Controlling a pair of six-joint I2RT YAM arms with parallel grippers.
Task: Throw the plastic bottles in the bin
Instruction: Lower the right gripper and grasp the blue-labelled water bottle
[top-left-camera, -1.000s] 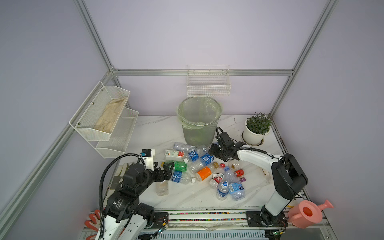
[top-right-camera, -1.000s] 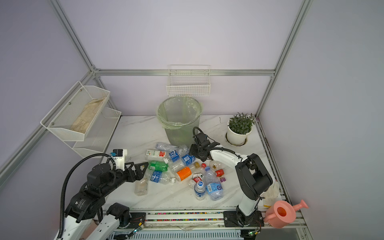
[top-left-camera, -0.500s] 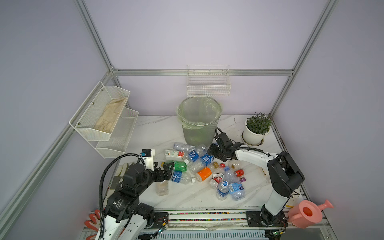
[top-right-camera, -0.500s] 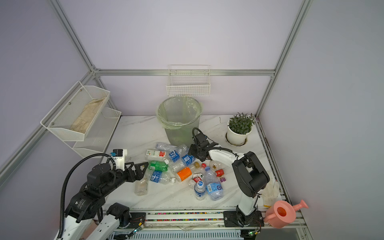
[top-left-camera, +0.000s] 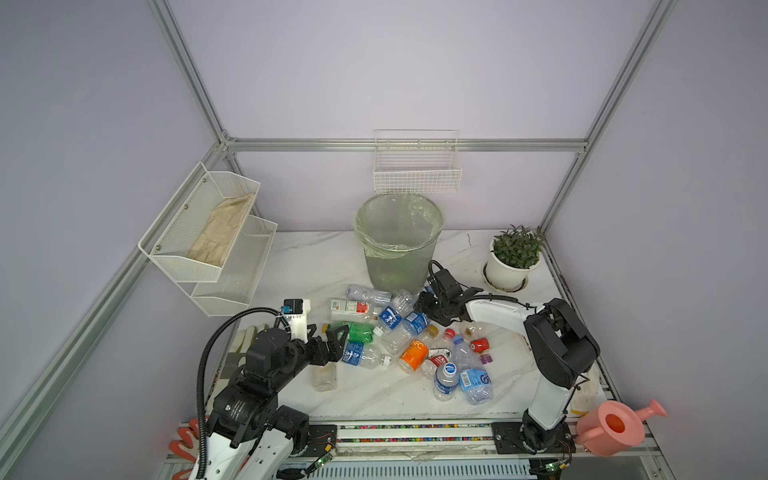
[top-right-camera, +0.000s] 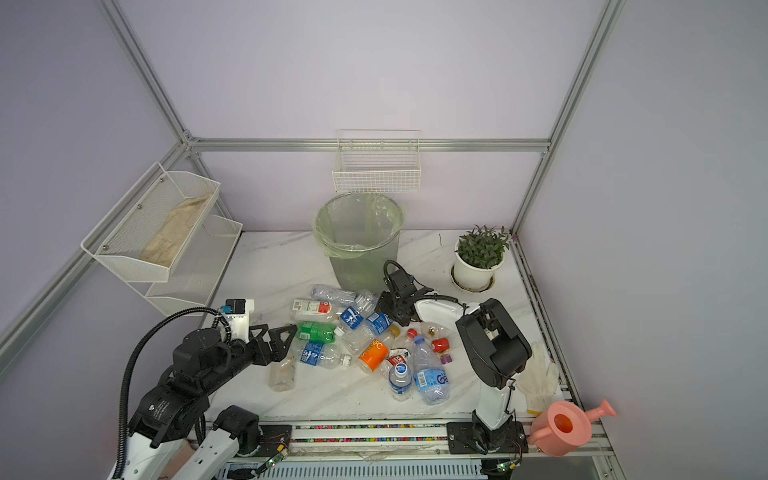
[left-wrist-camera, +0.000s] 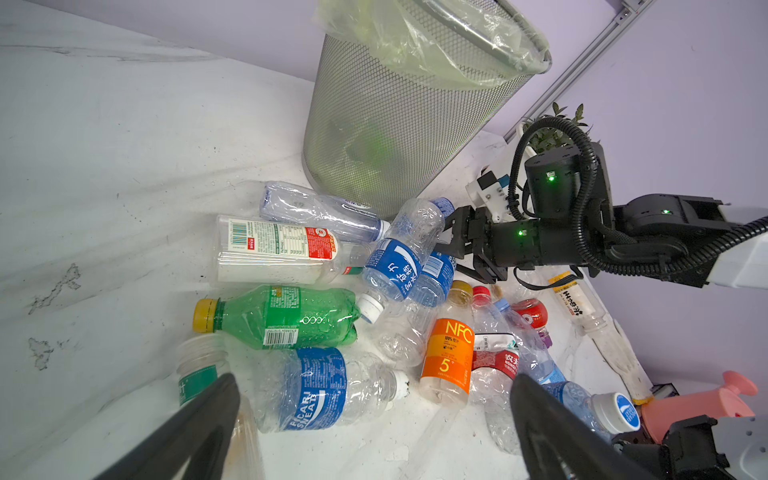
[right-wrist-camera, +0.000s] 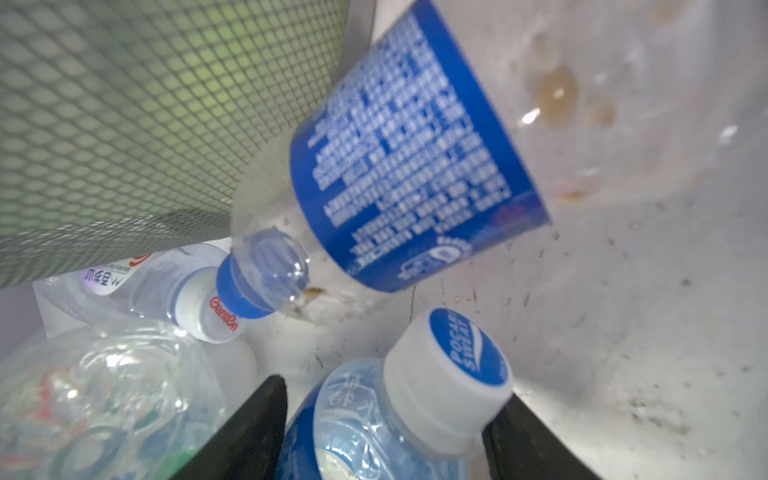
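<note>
The jaws of the right gripper (right-wrist-camera: 386, 399) straddle the neck of a capped bottle (right-wrist-camera: 399, 415), cap pointing forward. Just ahead of them lies a blue-capped bottle (right-wrist-camera: 395, 166), its mouth near the foot of the bin (right-wrist-camera: 124, 104), which stands beyond. In line with the gap between the jaws of the left gripper (left-wrist-camera: 374, 386) lies the Pocari Sweat bottle (left-wrist-camera: 316, 390) on the table (left-wrist-camera: 104, 166). Behind it lies the soda bottle (left-wrist-camera: 286, 318), then the flat-sided bottle (left-wrist-camera: 270, 249), with the bin farthest. The NFC bottle (left-wrist-camera: 446, 357) lies ahead of the jaw nearer the right arm.

"NFC" on orange bottle (left-wrist-camera: 446, 357); "POCARI SWEAT" on blue-label bottle (left-wrist-camera: 318, 392)
</note>
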